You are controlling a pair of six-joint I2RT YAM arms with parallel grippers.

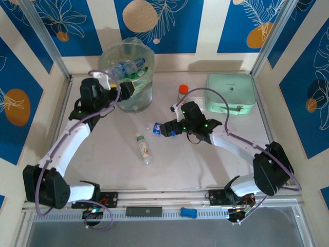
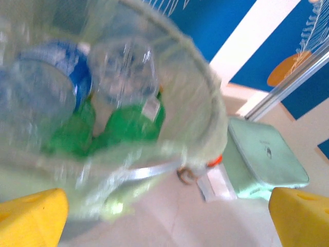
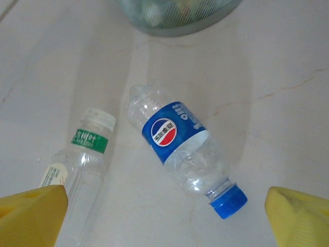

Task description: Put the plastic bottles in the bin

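Your right gripper [image 3: 165, 218] hung wide open over a blue-labelled bottle [image 3: 182, 149] and a white-capped bottle [image 3: 85, 159] lying in front of the bin [image 1: 134, 100]. Your left gripper [image 2: 167, 218], jaws also apart, hovered at the bin's rim, green bottles [image 2: 131, 123] inside.

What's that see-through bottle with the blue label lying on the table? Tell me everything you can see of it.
The blue-labelled bottle is small, of thin clear plastic, looking empty and slightly crumpled. A blue wrap label with a round red, white and blue logo circles its middle, and a blue screw cap closes it. It lies on its side on the pale table, touching nothing else; a white-capped bottle lies beside it, apart.
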